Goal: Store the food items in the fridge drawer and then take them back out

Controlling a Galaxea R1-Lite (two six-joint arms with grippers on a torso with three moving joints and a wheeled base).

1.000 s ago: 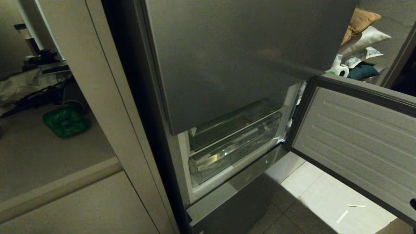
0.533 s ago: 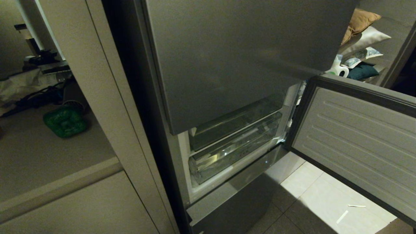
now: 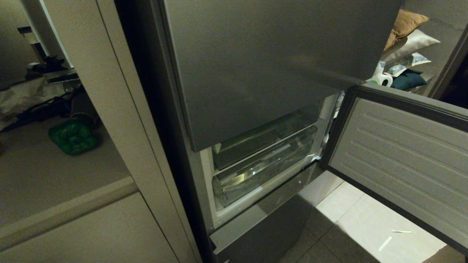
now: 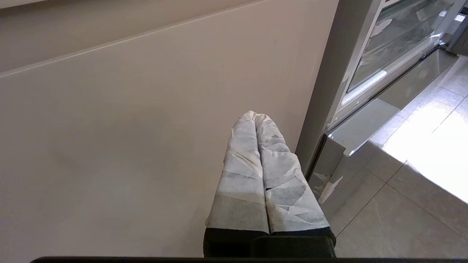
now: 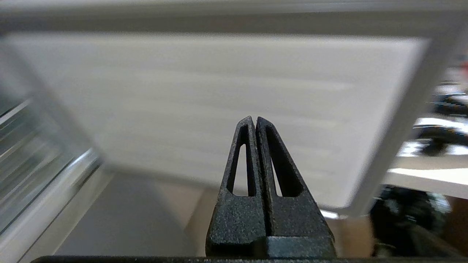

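The fridge drawer (image 3: 263,168) is a clear plastic bin, pushed in behind the open middle door, with a second clear bin (image 3: 261,137) above it. It also shows in the left wrist view as the fridge drawer (image 4: 398,33). No food items show in any view. My left gripper (image 4: 255,115), its fingers wrapped in white tape, is shut and empty, facing the beige cabinet panel (image 4: 146,128) beside the fridge. My right gripper (image 5: 255,119) is shut and empty, facing the white ribbed inside of the open door (image 5: 219,102). Neither gripper shows in the head view.
The middle fridge door (image 3: 402,157) stands swung out to the right over the tiled floor (image 3: 351,226). The grey upper door (image 3: 274,65) is closed. A beige cabinet (image 3: 109,109) flanks the fridge on the left, with a green object (image 3: 73,137) beyond it. Pillows (image 3: 406,33) lie at the back right.
A dark tip of my right arm at the head view's right edge one second ago has left that view. The fridge, door and drawers have not moved.
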